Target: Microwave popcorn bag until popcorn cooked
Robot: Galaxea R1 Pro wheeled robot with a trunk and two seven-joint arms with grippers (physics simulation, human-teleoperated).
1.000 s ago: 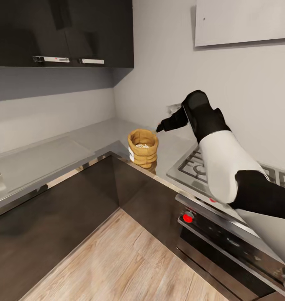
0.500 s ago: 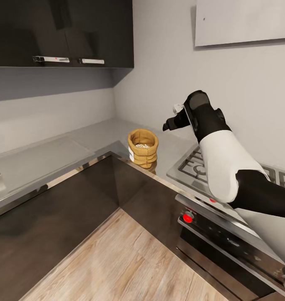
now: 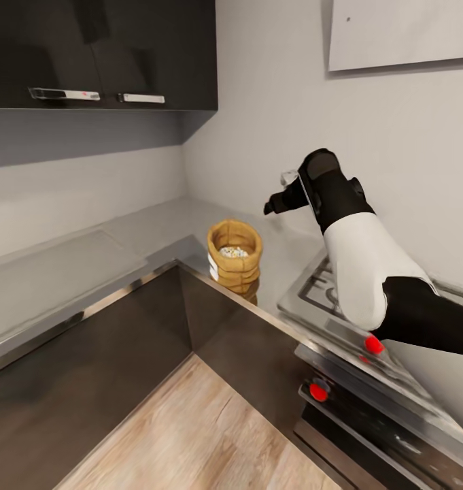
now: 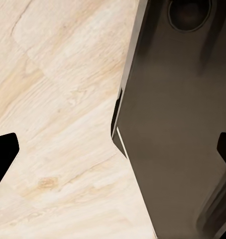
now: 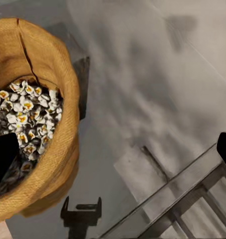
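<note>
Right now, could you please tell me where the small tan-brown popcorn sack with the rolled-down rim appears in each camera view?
Head view: the tan-brown popcorn sack stands upright on the grey metallic countertop at the inner corner, left of the silver stove.
Left wrist view: not in this picture; pale wooden floor and dark cabinet front.
Right wrist view: the sack is seen from above, pale kernels inside.
Shared landmark: the silver stove's edge beside the sack, in head and right wrist views.

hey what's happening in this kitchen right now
The robot's right end effector hovers open above the grey countertop, beside the popcorn bag and not touching it. The bag stands upright near the counter's edge, open, with popcorn inside. A stovetop sits just to its right.
</note>
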